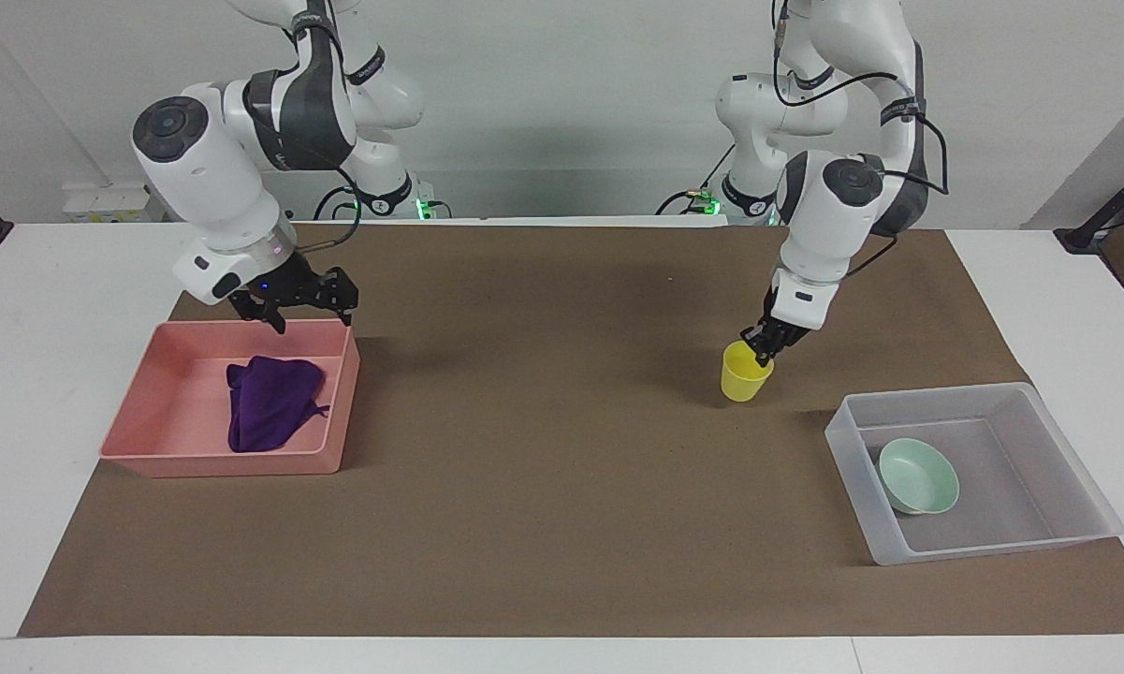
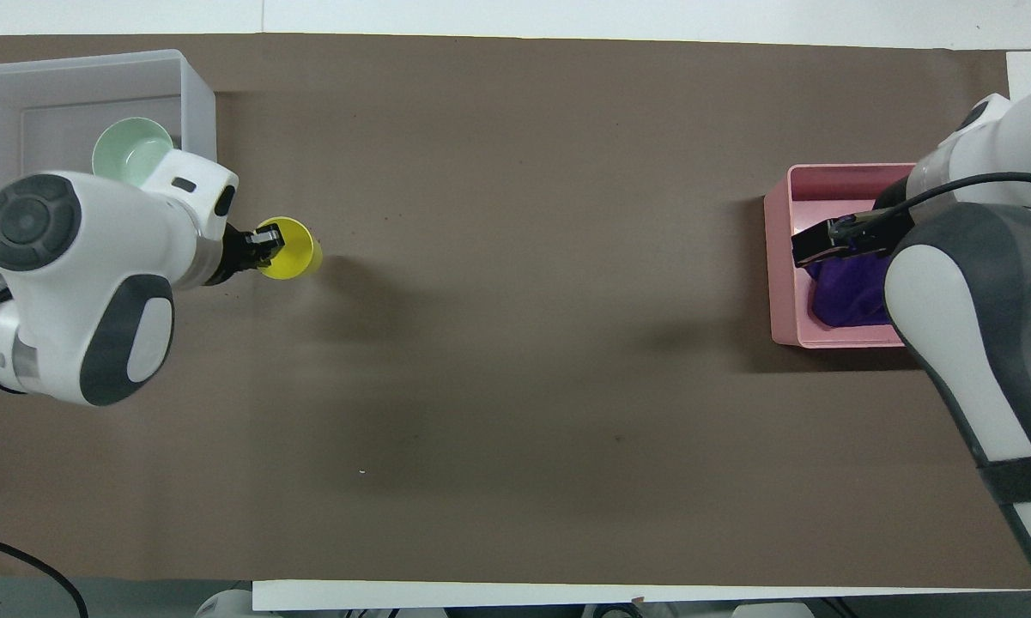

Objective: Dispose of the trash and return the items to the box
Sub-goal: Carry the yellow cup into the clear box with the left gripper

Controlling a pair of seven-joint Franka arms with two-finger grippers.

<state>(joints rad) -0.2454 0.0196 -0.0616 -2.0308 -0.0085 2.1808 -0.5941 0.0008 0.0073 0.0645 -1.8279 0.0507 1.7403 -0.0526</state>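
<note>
My left gripper point(image 1: 761, 351) was clenched on the rim of the yellow cup point(image 1: 746, 373), right of centre in the facing view, with the cup hanging just clear of the brown mat point(image 1: 562, 487), near the box point(image 1: 1067, 440) at lower right. My right gripper point(image 1: 295, 300) hovered with its fingers spread and empty over the right-hand end of the pink tray point(image 1: 243, 463) at the left of that view, and the purple rag point(image 1: 270, 407) lay loose inside the tray.

As I judged it, the thin pinch on one wall of the cup was the weak point: a quick swing toward the box could let the cup rotate or slip out and roll across the mat. Carried too low, the cup could also clip the box's near wall and shove the box, or land on the mint bowl point(image 1: 918, 476) already sitting inside and tip over.

I counted one cup, one bowl, one rag, one box, one tray and two grippers.
</note>
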